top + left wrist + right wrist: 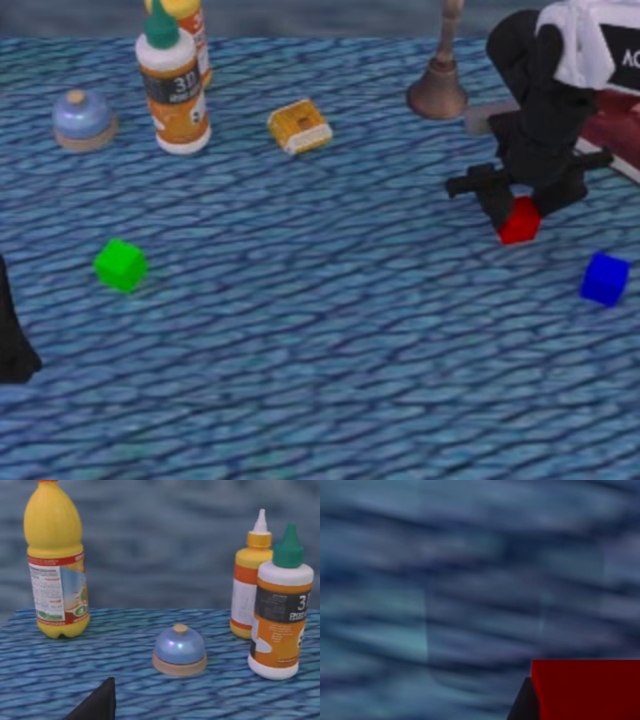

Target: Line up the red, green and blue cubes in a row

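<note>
Right gripper (518, 212) standing over red cube (520, 221), far right; grip unclear. Next likely: carrying it toward row. Left arm sitting parked, left edge.

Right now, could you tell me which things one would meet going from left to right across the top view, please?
Left gripper → bell → green cube → glue bottle → orange-yellow block → brown stand → red cube, under the right gripper → blue cube.
</note>
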